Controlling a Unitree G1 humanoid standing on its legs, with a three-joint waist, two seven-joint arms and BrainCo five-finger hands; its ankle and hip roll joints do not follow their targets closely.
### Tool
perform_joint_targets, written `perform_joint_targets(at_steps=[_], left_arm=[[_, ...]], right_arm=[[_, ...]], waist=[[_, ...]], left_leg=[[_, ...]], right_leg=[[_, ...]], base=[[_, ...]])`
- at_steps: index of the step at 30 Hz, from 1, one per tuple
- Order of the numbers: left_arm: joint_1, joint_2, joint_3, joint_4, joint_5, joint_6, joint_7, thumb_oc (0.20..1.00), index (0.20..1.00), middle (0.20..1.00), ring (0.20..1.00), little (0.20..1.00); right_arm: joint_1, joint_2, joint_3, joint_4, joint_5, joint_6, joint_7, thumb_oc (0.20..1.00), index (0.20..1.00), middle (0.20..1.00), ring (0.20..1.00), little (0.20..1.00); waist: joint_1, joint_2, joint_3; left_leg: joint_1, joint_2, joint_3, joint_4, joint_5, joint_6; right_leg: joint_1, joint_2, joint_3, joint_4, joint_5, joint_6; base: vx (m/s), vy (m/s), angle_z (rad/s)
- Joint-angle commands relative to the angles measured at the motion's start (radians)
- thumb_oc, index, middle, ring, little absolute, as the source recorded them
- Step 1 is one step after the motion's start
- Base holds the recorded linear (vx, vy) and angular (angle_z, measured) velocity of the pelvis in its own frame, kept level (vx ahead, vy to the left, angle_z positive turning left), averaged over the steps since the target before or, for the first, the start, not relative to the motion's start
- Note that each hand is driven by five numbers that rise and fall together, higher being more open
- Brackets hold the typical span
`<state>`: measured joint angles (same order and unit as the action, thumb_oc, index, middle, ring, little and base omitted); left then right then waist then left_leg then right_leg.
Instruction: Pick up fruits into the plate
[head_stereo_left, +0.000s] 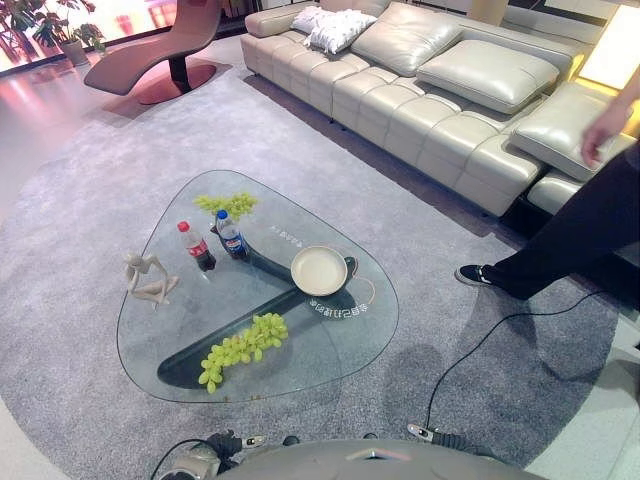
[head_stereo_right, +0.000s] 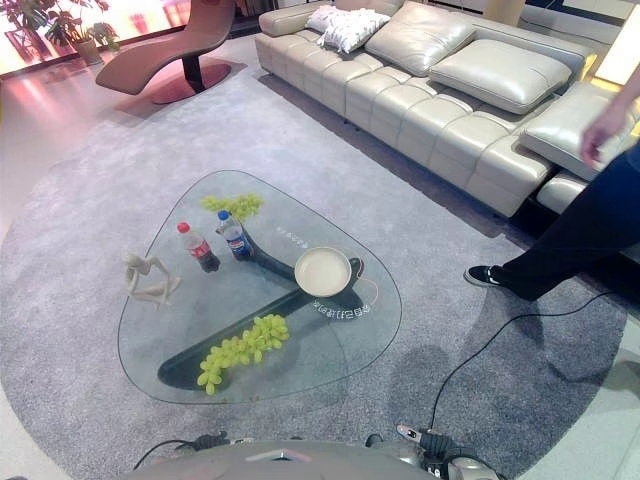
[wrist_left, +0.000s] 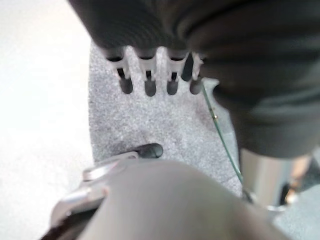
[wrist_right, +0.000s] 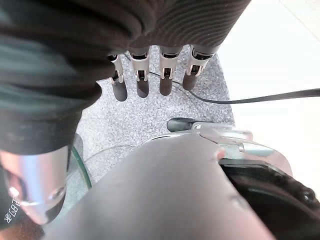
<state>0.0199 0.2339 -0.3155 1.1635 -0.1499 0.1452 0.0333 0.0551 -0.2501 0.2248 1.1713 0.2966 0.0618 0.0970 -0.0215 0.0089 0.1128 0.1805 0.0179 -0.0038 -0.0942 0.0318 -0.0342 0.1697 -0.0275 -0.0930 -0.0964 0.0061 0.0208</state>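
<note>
A round cream plate (head_stereo_left: 319, 269) lies on the glass coffee table (head_stereo_left: 330, 350), right of its middle. One long bunch of green grapes (head_stereo_left: 243, 347) rests near the table's front edge. A smaller bunch of green grapes (head_stereo_left: 226, 204) sits at the far edge. My left hand (wrist_left: 148, 67) hangs over the grey carpet beside me, fingers straight and holding nothing. My right hand (wrist_right: 142, 75) hangs the same way on the other side, fingers straight and empty. Both hands are well short of the table.
A red-capped cola bottle (head_stereo_left: 197, 246) and a blue-capped bottle (head_stereo_left: 231, 236) stand behind the plate's left. A pale figurine (head_stereo_left: 148, 277) sits at the table's left edge. A person (head_stereo_left: 570, 230) stands at the right by the beige sofa (head_stereo_left: 440, 90). A lounge chair (head_stereo_left: 160, 50) stands far left.
</note>
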Motion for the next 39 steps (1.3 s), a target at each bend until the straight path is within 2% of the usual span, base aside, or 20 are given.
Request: perform_joint_targets(at_steps=[1, 3, 9, 13, 21, 25, 27, 33, 39], left_arm=[[-0.086, -0.020, -0.008, 0.074, 0.058, -0.021, 0.019, 1.000, 1.000, 1.000, 1.000, 1.000], [-0.085, -0.016, -0.001, 0.078, 0.046, -0.040, 0.027, 1.000, 1.000, 1.000, 1.000, 1.000], [-0.083, -0.009, 0.012, 0.087, 0.084, -0.006, 0.050, 1.000, 1.000, 1.000, 1.000, 1.000], [-0.082, -0.009, -0.007, 0.089, 0.162, -0.015, 0.012, 1.000, 1.000, 1.000, 1.000, 1.000], [-0.092, 0.001, -0.057, 0.079, 0.227, -0.017, 0.073, 1.000, 1.000, 1.000, 1.000, 1.000], [-0.108, 0.014, -0.064, 0.069, 0.228, -0.044, 0.099, 1.000, 1.000, 1.000, 1.000, 1.000], [-0.124, 0.031, -0.087, 0.047, 0.253, -0.084, 0.112, 1.000, 1.000, 1.000, 1.000, 1.000], [-0.213, 0.074, -0.144, -0.005, 0.249, -0.125, 0.191, 1.000, 1.000, 1.000, 1.000, 1.000], [-0.314, 0.121, -0.151, -0.037, 0.249, -0.112, 0.322, 1.000, 1.000, 1.000, 1.000, 1.000]], right_arm=[[-0.077, 0.043, 0.034, 0.038, 0.039, -0.023, 0.014, 1.000, 1.000, 1.000, 1.000, 1.000], [-0.078, 0.041, 0.028, 0.043, 0.034, -0.023, 0.018, 1.000, 1.000, 1.000, 1.000, 1.000], [-0.078, 0.035, 0.024, 0.061, 0.036, -0.025, 0.022, 1.000, 1.000, 1.000, 1.000, 1.000], [-0.085, 0.031, 0.027, 0.068, 0.038, -0.020, 0.025, 1.000, 1.000, 1.000, 1.000, 1.000], [-0.095, 0.019, 0.041, 0.065, 0.038, -0.013, 0.035, 1.000, 1.000, 1.000, 1.000, 1.000], [-0.103, 0.009, 0.052, 0.054, 0.049, -0.013, 0.040, 1.000, 1.000, 1.000, 1.000, 1.000], [-0.110, -0.009, 0.059, 0.040, 0.065, -0.018, 0.051, 1.000, 1.000, 1.000, 1.000, 1.000], [-0.163, -0.057, 0.074, -0.008, 0.108, -0.047, 0.065, 1.000, 1.000, 1.000, 1.000, 1.000], [-0.219, -0.100, 0.090, -0.058, 0.139, -0.074, 0.068, 1.000, 1.000, 1.000, 1.000, 1.000]], waist=[[0.023, -0.017, 0.029], [0.022, -0.016, 0.027], [0.025, -0.014, 0.021], [0.025, -0.012, 0.021], [0.021, -0.016, 0.042], [0.020, -0.022, 0.062], [0.020, -0.023, 0.084], [0.002, -0.007, 0.167], [-0.007, 0.013, 0.253]], left_leg=[[0.027, -0.042, -0.026, 0.007, -0.131, 0.042], [0.028, -0.042, -0.026, 0.007, -0.130, 0.041], [0.028, -0.041, -0.025, 0.007, -0.130, 0.040], [0.027, -0.040, -0.022, 0.007, -0.129, 0.039], [0.018, -0.034, -0.011, 0.013, -0.127, 0.039], [-0.002, -0.030, -0.005, 0.022, -0.125, 0.040], [-0.025, -0.025, -0.007, 0.027, -0.120, 0.040], [-0.121, -0.020, -0.019, 0.043, -0.091, 0.037], [-0.204, -0.028, -0.036, 0.058, -0.065, 0.031]], right_leg=[[-0.006, -0.022, 0.042, 0.048, -0.037, 0.052], [-0.005, -0.022, 0.042, 0.049, -0.037, 0.052], [-0.003, -0.025, 0.034, 0.048, -0.039, 0.053], [-0.005, -0.023, 0.034, 0.051, -0.041, 0.051], [-0.023, -0.020, 0.042, 0.065, -0.043, 0.053], [-0.048, -0.014, 0.050, 0.079, -0.044, 0.051], [-0.079, -0.007, 0.053, 0.093, -0.045, 0.047], [-0.186, 0.009, 0.062, 0.131, -0.040, 0.034], [-0.263, 0.014, 0.071, 0.142, -0.026, 0.026]], base=[[0.00, 0.000, 0.00], [0.02, 0.004, 0.00], [0.04, 0.000, 0.02], [0.04, -0.001, 0.01], [0.04, -0.011, -0.01], [0.02, -0.019, -0.04], [0.00, -0.018, -0.04], [-0.14, 0.022, -0.09], [-0.11, 0.049, -0.04]])
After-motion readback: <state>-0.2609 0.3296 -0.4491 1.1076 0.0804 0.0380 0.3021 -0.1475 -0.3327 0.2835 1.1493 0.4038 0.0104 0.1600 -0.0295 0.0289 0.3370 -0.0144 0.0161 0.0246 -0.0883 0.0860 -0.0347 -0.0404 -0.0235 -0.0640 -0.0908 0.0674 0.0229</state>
